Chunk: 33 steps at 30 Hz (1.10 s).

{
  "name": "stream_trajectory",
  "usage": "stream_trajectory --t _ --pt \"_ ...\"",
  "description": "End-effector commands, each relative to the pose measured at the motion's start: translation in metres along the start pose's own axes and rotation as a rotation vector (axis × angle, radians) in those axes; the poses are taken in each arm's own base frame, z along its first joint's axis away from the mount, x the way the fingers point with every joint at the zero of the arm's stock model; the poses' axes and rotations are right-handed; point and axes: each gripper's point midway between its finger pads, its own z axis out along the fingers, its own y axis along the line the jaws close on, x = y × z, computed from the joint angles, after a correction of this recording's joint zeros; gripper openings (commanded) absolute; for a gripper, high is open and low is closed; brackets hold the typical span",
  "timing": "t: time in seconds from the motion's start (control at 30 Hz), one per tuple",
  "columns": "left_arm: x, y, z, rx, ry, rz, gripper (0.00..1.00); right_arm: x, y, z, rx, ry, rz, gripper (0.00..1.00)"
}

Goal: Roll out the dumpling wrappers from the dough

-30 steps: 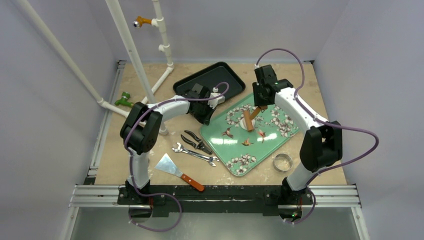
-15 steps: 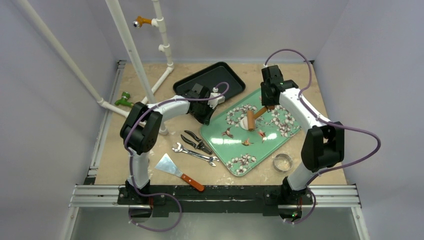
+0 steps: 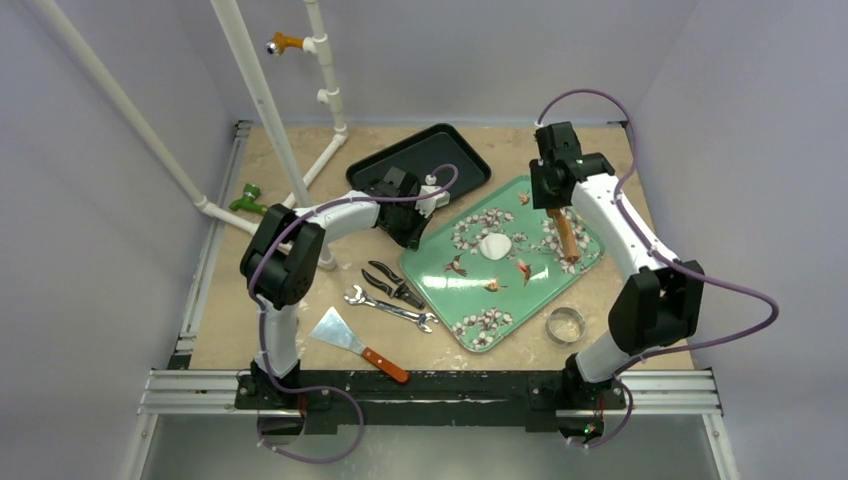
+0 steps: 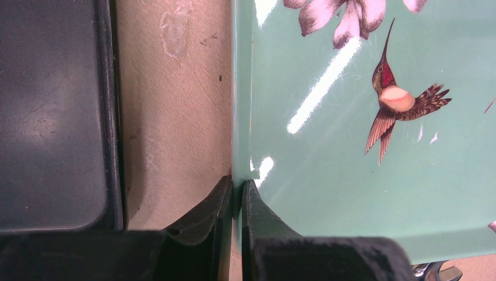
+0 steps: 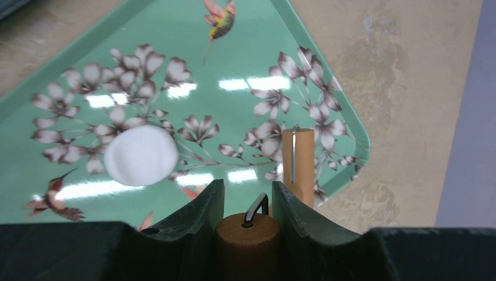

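Note:
One dumpling wrapper (image 3: 494, 245), a thin flat white dough disc, lies near the middle of the green blossom-print tray (image 3: 470, 300). It also shows in the right wrist view (image 5: 141, 155). My right gripper (image 3: 556, 205) is shut on the wooden handle (image 5: 248, 234) of a small roller. The roller's barrel (image 3: 564, 236) sits over the tray's right part, apart from the disc. In the right wrist view the barrel (image 5: 297, 161) is near the tray's corner. My left gripper (image 3: 408, 232) is shut on the tray's left rim (image 4: 234, 146).
A black tray (image 3: 420, 160) lies behind the green one, close to my left gripper. Pliers (image 3: 392, 282), a wrench (image 3: 388, 308) and a scraper (image 3: 355, 343) lie left of the green tray. A metal ring cutter (image 3: 564, 324) sits at its front right. White pipes (image 3: 260, 100) stand at the back left.
My right gripper has carried the roller off the dough disc to the tray's right side. The disc now lies uncovered. The left arm has not moved.

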Motion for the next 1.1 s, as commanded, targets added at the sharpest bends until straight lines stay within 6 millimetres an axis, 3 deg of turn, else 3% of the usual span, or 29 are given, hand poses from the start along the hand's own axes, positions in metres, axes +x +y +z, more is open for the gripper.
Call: stream_trajectory --t 0.0,0.1,0.23,0.53,0.73,0.87,1.0,1.07 --pt "0.012 0.003 0.004 -0.017 0.034 0.000 0.00 -0.053 0.032 -0.055 -0.257 -0.219 0.012 0.00" --pt "0.012 0.003 0.004 -0.017 0.034 0.000 0.00 -0.061 0.062 -0.072 -0.415 -0.264 -0.001 0.00" --pt "0.013 0.003 0.004 -0.018 0.035 0.000 0.00 -0.064 0.097 -0.078 -0.602 -0.269 0.005 0.00" --pt "0.013 0.003 0.004 -0.016 0.036 -0.002 0.00 -0.047 0.109 -0.039 -0.601 -0.199 0.013 0.00" --pt "0.007 -0.013 -0.001 0.095 0.037 0.022 0.02 -0.048 0.110 -0.037 -0.596 -0.182 0.035 0.00" --pt "-0.018 -0.035 -0.031 0.196 -0.070 0.110 0.40 -0.049 0.111 -0.047 -0.613 -0.162 0.080 0.00" --pt "-0.038 -0.058 -0.071 0.278 -0.208 0.297 0.66 -0.060 0.119 -0.073 -0.696 -0.195 0.121 0.00" --pt "-0.051 -0.069 -0.093 0.295 -0.291 0.385 0.89 -0.065 0.120 -0.087 -0.721 -0.215 0.137 0.00"
